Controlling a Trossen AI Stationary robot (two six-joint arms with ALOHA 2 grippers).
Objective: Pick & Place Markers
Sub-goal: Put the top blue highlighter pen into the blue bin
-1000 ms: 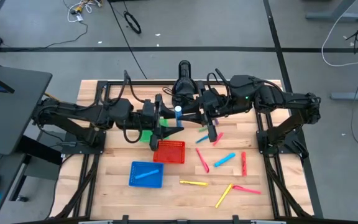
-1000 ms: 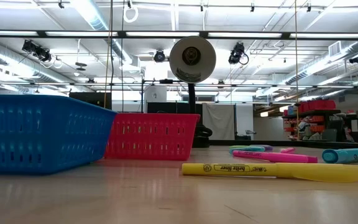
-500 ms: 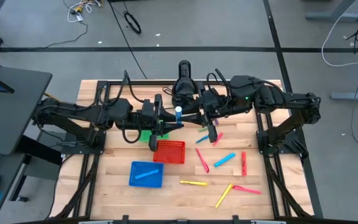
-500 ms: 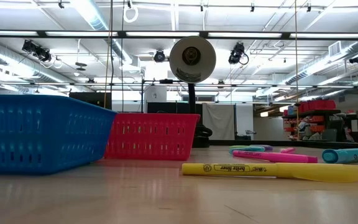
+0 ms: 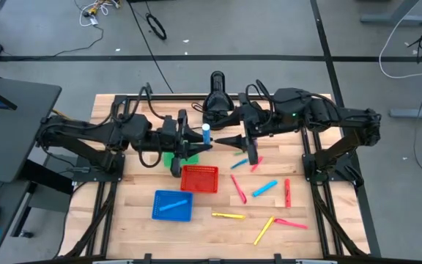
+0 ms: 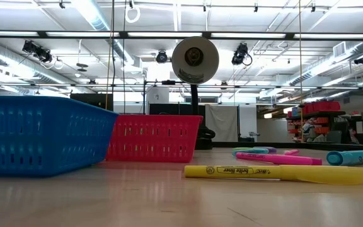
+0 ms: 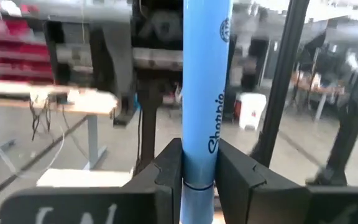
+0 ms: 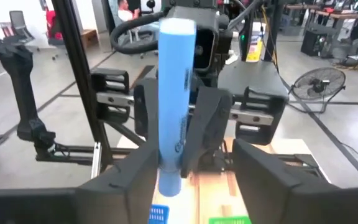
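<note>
While pinched upright between the left gripper [image 7: 199, 163] fingers [image 7: 166, 169], blue marker [image 5: 207, 133] up in the air above the table's [image 5: 218, 236] far middle, between the two arms, just beyond the red basket [image 5: 199, 179]. Right gripper [image 5: 224, 139] facing it from the other side, fingers [image 8: 272, 177] spread wide of the barrel, no contact visible. Looks like a mid-air handover, left side now carrying. To do well: back the right gripper straight away along its own axis, no sideways swipe at the barrel; keep the left pinch firm and low on the barrel, no twisting; then carry over to the blue basket [image 5: 172, 205], colour match judged from the blue marker [image 5: 173, 206] already lying in it; lower before opening, since a round stick will roll or bounce out. Marker barrel smooth glossy plastic, plain cylinder, printed script along it, slippery in hard dark finger pads. Baskets square, thin plastic mesh walls, light, likely to shift if bumped. Green basket [image 5: 168, 158] mostly hidden under the left arm. Table pale wood planks, matte. Loose markers on the right half: pink [image 5: 238, 188], blue [image 5: 264, 188], red [image 5: 287, 192], yellow [image 5: 228, 215].
</note>
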